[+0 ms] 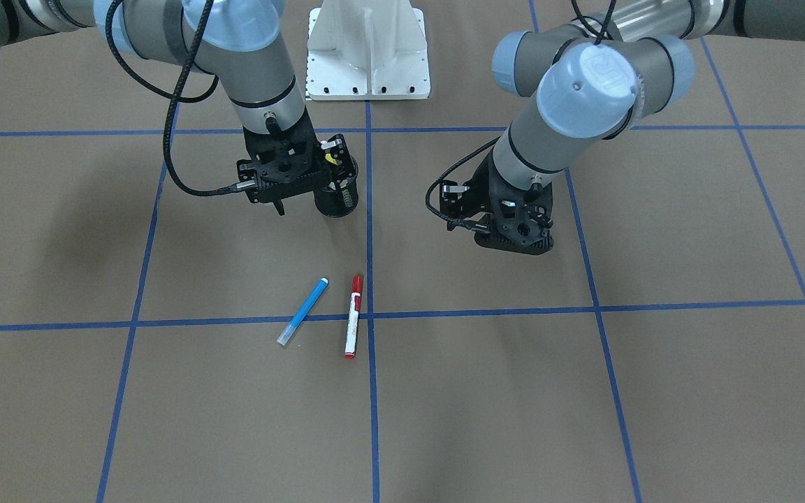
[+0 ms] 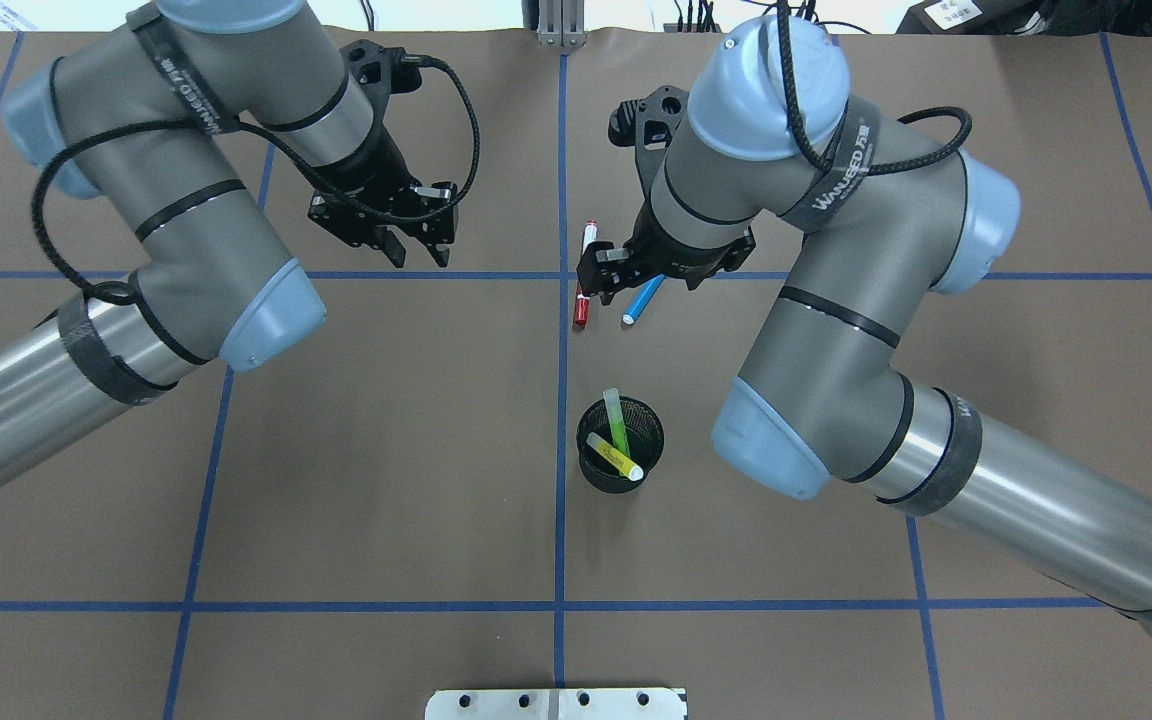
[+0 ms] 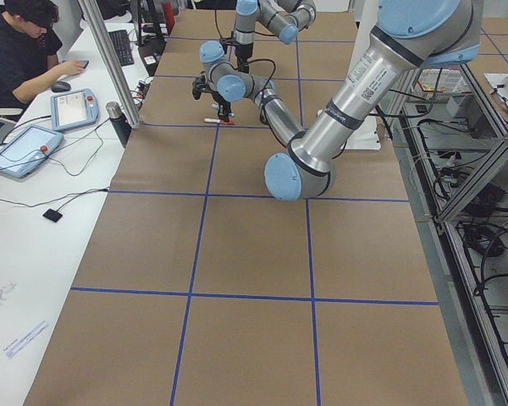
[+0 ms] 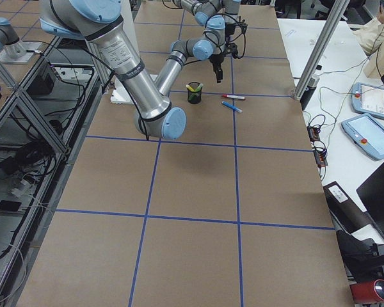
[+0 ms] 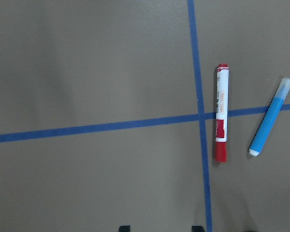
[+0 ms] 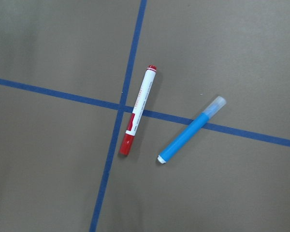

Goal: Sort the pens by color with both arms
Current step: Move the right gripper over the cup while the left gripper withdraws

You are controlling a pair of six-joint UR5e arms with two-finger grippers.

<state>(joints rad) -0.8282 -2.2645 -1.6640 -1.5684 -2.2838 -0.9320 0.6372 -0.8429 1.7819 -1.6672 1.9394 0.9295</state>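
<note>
Overhead, the left gripper point(image 2: 416, 250) is seen with its jaws apart and nothing between them; the loose pens lie well apart from it, at its 3 o'clock. The red-capped pen point(image 2: 590, 235) and blue pen point(image 2: 642, 303) are laid flat on the table point(image 2: 386, 450), near each other, below the right gripper point(image 2: 604, 288), whose jaws are open. At their 6 o'clock, the green pen point(image 2: 616, 420) and yellow pen point(image 2: 614, 456) are held in the mesh cup point(image 2: 604, 486).
</note>
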